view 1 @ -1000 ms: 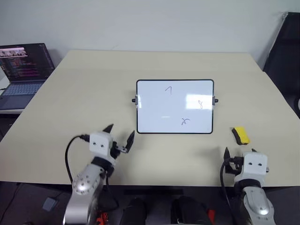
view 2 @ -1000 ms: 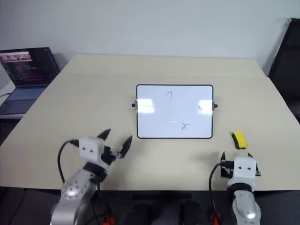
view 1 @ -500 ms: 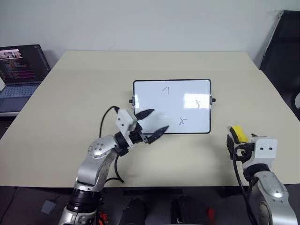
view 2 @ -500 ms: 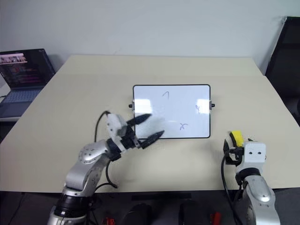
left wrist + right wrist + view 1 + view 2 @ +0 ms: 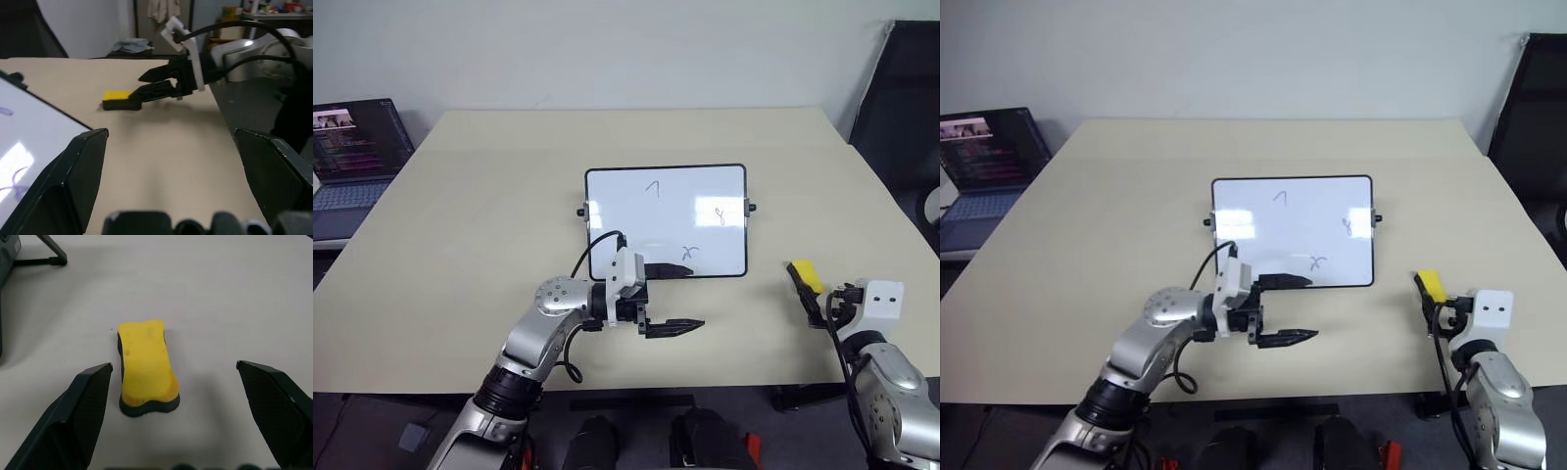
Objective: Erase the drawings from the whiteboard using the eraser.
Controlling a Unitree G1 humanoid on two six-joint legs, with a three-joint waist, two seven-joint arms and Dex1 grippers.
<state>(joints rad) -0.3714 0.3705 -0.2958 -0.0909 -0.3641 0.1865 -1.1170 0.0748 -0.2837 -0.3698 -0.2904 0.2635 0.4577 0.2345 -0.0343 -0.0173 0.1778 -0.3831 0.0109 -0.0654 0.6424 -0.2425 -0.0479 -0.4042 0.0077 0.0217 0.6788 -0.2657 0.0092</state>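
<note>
- While the eraser (image 5: 146,366) lies flat on the table (image 5: 460,215), yellow face up on its black base, your right gripper (image 5: 815,299) sits just short of it with its fingers spread wide, gripping nothing.
- In the right wrist view you see the block between the two fingertips (image 5: 90,401), nearer one of them, not touching either.
- Your left gripper (image 5: 674,297) points across toward the right arm, jaws well apart and empty, at the near edge of the whiteboard (image 5: 666,221).
- One left finger (image 5: 668,269) overlaps the board's lower frame; you cannot tell whether it touches.
- The board lies mid-table, with the eraser to its right near the front edge, apart from it.
- The drawings (image 5: 689,253) are all intact: a "1" stroke, an "8" squiggle, an "x" squiggle.
- A laptop (image 5: 352,157) stands open off the far left corner.
</note>
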